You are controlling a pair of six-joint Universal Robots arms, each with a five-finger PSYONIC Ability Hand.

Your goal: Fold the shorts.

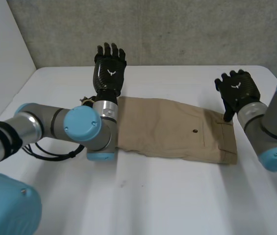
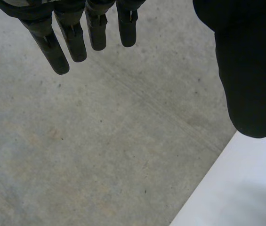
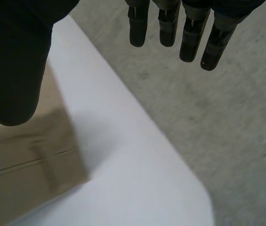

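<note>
While the shorts [image 1: 177, 129] lie flat on the counter [image 1: 167, 200], neither hand holds them. Shorts: tan, spread lengthwise, waistband end toward the R arm, pocket w/ a dark button [image 1: 194, 131] facing up.

L hand [image 1: 110, 68] is raised just past the shorts' far corner at the leg end, back of hand to the head cam. Its fingers are straight & point up along the grey wall [image 1: 177, 29]. In the L wrist view the fingers [image 2: 48, 44] & thumb are spread well apart w/ the wall behind them. L arm [image 1: 40, 125] crosses in front, its blue-capped joint covering the shorts' leg end.

R hand [image 1: 236, 88] is up near the shorts' far waistband corner, fingers loosely straight, empty. In the R wrist view the fingers [image 3: 168, 28] stand apart from the thumb. The thumb is over the waistband corner, w/ a belt loop [image 3: 45, 165] just beside it. Thumb-to-cloth contact: can't tell. The counter edge runs past that corner, wall beyond.
</note>
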